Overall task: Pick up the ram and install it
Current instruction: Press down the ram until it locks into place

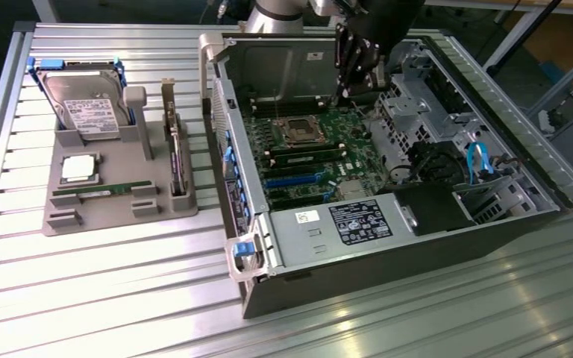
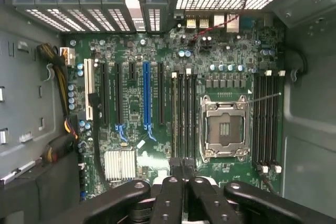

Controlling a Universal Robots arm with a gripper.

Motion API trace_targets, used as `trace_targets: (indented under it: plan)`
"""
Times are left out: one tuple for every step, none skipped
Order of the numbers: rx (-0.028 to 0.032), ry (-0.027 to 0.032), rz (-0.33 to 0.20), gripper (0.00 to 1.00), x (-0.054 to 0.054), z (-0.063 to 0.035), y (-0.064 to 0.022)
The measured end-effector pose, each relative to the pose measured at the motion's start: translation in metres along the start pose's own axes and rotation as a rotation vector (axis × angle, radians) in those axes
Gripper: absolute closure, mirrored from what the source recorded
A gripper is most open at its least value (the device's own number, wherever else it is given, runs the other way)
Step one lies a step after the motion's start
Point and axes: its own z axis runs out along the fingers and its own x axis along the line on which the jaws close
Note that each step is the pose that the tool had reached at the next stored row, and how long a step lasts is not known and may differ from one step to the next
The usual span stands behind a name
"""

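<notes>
Table [image 1: 117, 298]: ribbed metal surface, carrying all items listed.

Computer case [image 1: 386, 246]: open tower lying on its side, directly beneath the gripper.

Motherboard [image 2: 157, 77]: green, on the floor of the case, straight below the gripper. The empty processor socket [image 2: 224, 128] lies just beyond the fingertips in the wrist view, flanked by banks of long black memory slots [image 2: 184, 114]. A blue expansion slot [image 2: 146, 95] lies farther off, to the side of those slots.

Grey holder tray [image 1: 117, 201]: on the table outside the case, well away from the gripper, toward the exterior view's left.

Hard drive [image 1: 87, 108]: propped upright at the far end of the tray.

Expansion card [image 1: 175, 160]: dark, standing on edge along the tray side nearer the case.

Gripper [image 1: 351, 88]: black, hanging over the far part of the case interior, fingers [image 2: 178, 192] brought fully together, nothing held between them.

Processor [image 1: 78, 168]: square, silver, lying flat mid-tray.

Ram [image 1: 102, 190]: thin green stick, seated in its slot at the near end of the tray, far from the gripper, untouched.
</notes>
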Motion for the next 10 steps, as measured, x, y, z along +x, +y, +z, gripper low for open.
trace_targets:
  plan:
    - [-0.0001, 0.0, 0.0, 0.9, 0.0, 0.0, -0.0016]
    - [-0.0001, 0.0, 0.0, 0.9, 0.0, 0.0, -0.0024]
    - [-0.0001, 0.0, 0.0, 0.9, 0.0, 0.0, -0.0024]
    - [0.0, 0.0, 0.0, 0.9, 0.0, 0.0001, -0.0025]
    - [-0.0001, 0.0, 0.0, 0.9, 0.0, 0.0, -0.0025]
    - [-0.0001, 0.0, 0.0, 0.9, 0.0001, 0.0001, -0.0036]
    - [-0.0001, 0.0, 0.0, 0.9, 0.0002, 0.0001, -0.0041]
    - [-0.0001, 0.0, 0.0, 0.9, 0.0003, 0.0001, -0.0041]
    - [-0.0001, 0.0, 0.0, 0.9, 0.0003, 0.0001, -0.0041]
    - [-0.0001, 0.0, 0.0, 0.9, 0.0003, 0.0001, -0.0041]
